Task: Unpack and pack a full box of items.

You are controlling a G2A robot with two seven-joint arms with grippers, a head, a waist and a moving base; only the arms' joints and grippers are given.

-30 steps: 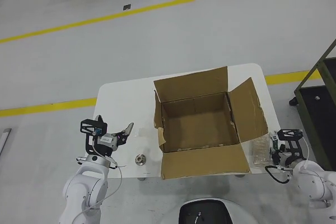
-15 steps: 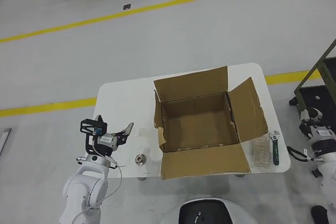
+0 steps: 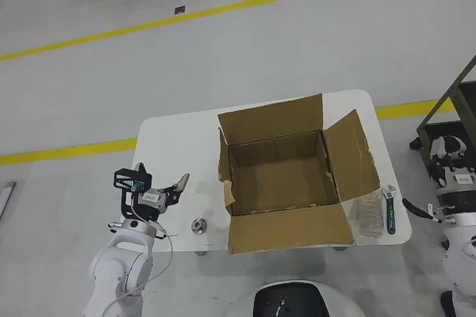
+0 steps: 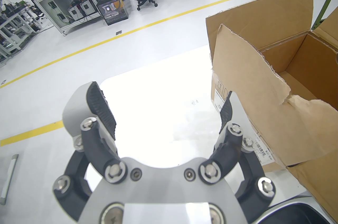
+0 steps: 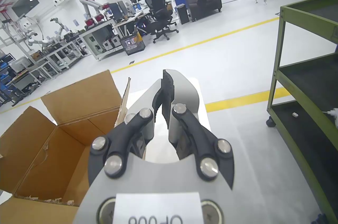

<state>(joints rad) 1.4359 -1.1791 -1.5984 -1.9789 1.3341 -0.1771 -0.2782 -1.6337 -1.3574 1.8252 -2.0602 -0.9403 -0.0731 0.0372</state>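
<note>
Standing open, the box shows bare floor; left end effector apart, right end effector together.

**Matt cardboard, glossy table**

The box is showing matt brown cardboard with rough, torn flap edges. The white table is shining smooth and glossy. The left gripper is wearing ribbed black pads on satin grey metal.

room over the table ahead of my left gripper, box wall and torn flap to its right, cart beside my right gripper
</note>
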